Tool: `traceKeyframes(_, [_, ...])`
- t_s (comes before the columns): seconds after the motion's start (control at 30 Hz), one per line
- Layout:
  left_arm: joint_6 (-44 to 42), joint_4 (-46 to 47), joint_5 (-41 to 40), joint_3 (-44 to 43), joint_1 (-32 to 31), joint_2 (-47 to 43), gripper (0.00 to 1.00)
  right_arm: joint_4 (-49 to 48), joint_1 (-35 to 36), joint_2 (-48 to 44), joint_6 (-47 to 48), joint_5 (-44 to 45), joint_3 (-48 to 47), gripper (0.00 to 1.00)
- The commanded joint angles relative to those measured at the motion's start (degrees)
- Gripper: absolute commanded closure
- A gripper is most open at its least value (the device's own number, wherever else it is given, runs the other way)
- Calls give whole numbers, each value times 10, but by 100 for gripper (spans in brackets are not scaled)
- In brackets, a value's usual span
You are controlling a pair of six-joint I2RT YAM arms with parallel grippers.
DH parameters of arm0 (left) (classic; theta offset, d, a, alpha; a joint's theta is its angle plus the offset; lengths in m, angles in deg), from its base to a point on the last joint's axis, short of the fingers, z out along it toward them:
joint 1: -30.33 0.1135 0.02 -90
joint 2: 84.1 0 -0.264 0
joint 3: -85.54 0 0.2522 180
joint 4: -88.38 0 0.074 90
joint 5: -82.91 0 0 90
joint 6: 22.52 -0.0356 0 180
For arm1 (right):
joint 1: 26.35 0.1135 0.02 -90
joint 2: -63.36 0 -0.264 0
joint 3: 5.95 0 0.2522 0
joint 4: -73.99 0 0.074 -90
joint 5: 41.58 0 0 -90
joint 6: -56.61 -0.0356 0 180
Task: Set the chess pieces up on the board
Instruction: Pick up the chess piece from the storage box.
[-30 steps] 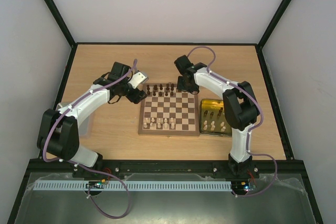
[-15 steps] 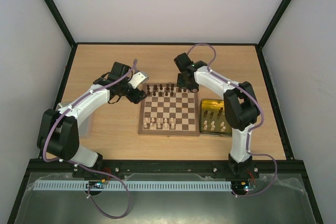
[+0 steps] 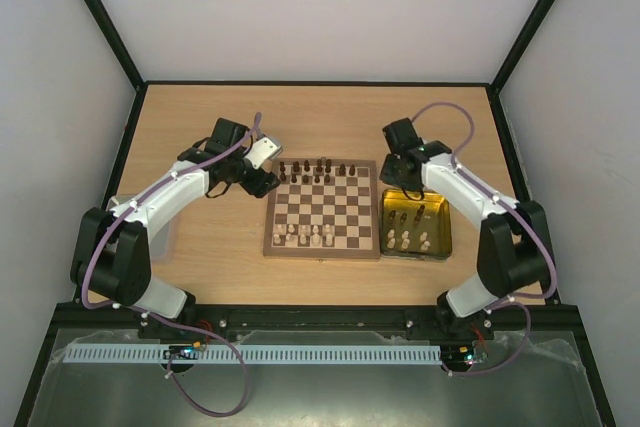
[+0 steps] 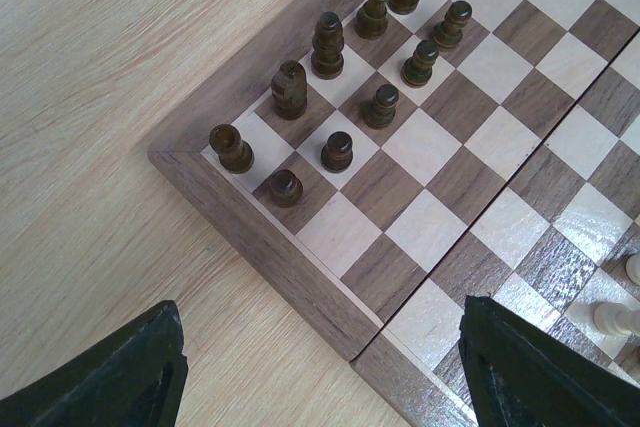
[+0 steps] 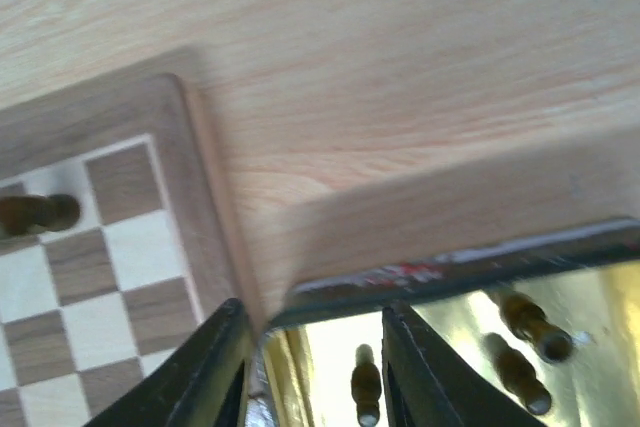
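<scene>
The board lies mid-table. Dark chess pieces stand along its far rows and cream ones along the near rows. My left gripper hovers open over the board's far-left corner. In the left wrist view that gripper holds nothing, and the dark pieces stand beyond its fingers. My right gripper is over the far-left corner of the gold tray. Its jaws stand apart and empty above a dark piece lying in the tray.
The gold tray holds more dark pieces and cream pieces. A grey tray lies partly under my left arm. Black frame posts and white walls ring the table.
My right arm has swung right, from the board's far edge to the gold tray, and its jaws have parted. The left arm has not moved.
</scene>
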Motion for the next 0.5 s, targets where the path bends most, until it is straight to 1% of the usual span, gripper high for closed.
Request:
traceKeyframes(0.0, [-3,0,6,-2,-1,-7,24,-18,-16,-56,-24,1,61,64])
traceKeyframes(0.17, [-4,-5,13,-4,-1,-9,24,-36,-62,-89,-26,-45,115,64])
traceKeyframes(0.47, [-4,-6,14,-2,-1,-16,24,-45,-104,-105,-21,-63,161,65])
